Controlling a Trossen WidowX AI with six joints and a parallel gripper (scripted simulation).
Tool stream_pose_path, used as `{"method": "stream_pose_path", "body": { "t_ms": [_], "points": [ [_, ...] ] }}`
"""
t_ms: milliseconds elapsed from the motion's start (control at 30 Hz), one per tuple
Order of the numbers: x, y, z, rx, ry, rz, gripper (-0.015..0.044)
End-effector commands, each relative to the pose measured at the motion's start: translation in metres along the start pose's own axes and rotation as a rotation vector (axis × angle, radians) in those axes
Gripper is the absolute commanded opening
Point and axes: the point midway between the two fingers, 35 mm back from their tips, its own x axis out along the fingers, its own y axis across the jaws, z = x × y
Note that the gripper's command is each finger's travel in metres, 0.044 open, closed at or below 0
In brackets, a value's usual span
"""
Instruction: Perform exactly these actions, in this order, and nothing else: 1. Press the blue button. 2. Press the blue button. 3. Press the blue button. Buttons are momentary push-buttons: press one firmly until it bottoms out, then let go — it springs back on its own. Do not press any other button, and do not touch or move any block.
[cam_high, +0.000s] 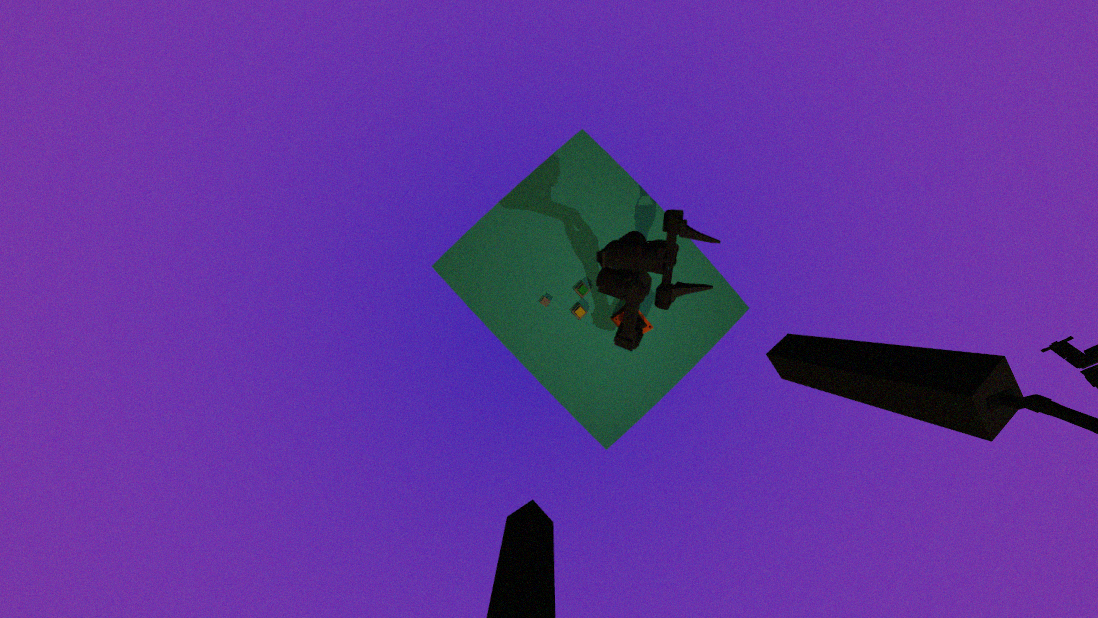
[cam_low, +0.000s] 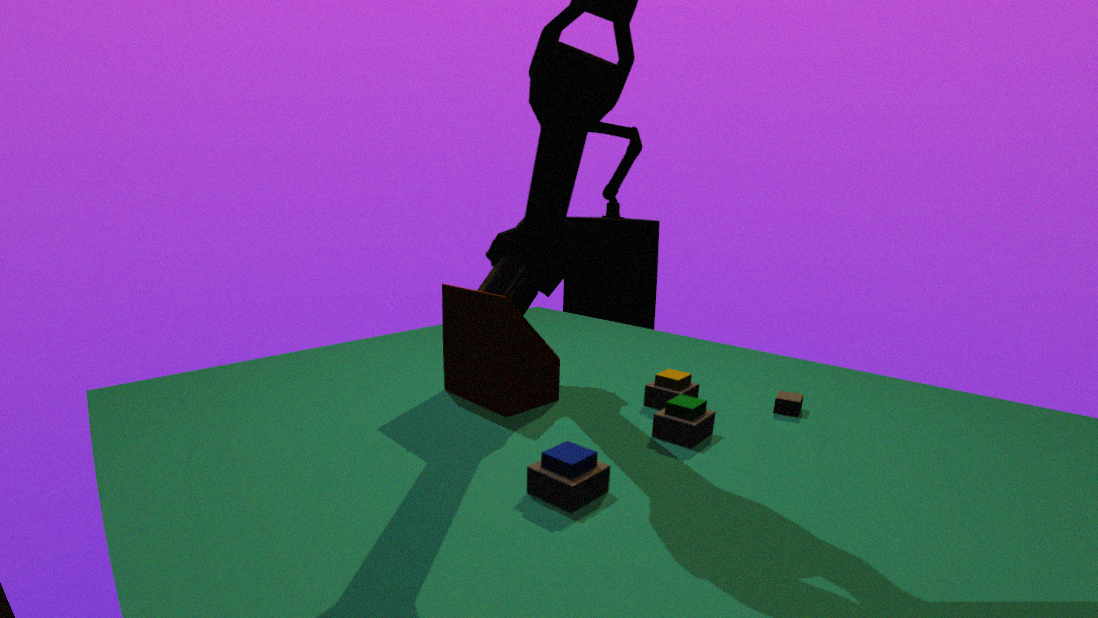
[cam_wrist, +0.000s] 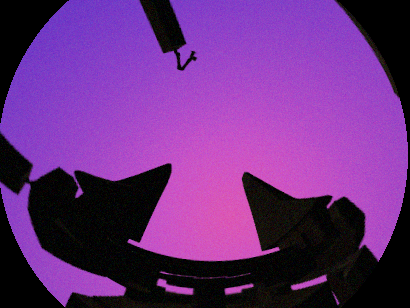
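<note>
The blue button sits on a dark square base in the exterior view, in front of the robot's mount. Its cap stands up above the base. In the top view I cannot make it out; the arm covers part of the table. My gripper is open, with its fingers wide apart and nothing between them. It is high above the table, far from the blue button, and the wrist view shows only background past the fingertips. The exterior view cuts the gripper off at the top.
A green button and a yellow button stand close together on the green table. A small brownish block lies beyond them. Dark pillars stand off the table.
</note>
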Motion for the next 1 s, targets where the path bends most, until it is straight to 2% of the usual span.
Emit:
{"method": "stream_pose_path", "body": {
  "t_ms": [0, 67, 133, 267, 500, 733, 967],
  "points": [
    [0.000, -0.001, -0.001, 0.001, 0.002, -0.013, 0.0400],
    [0.004, 0.000, -0.015, 0.037, 0.019, -0.077, 0.0400],
    [0.032, 0.046, -0.046, 0.161, 0.053, -0.016, 0.0400],
    [0.049, 0.085, -0.068, 0.250, 0.087, 0.040, 0.0400],
    [0.072, 0.199, -0.119, 0.469, 0.214, 0.196, 0.0400],
    [0.059, 0.316, -0.157, 0.652, 0.388, 0.356, 0.0400],
    [0.011, 0.423, -0.181, 0.796, 0.600, 0.516, 0.0400]
  ]
}}
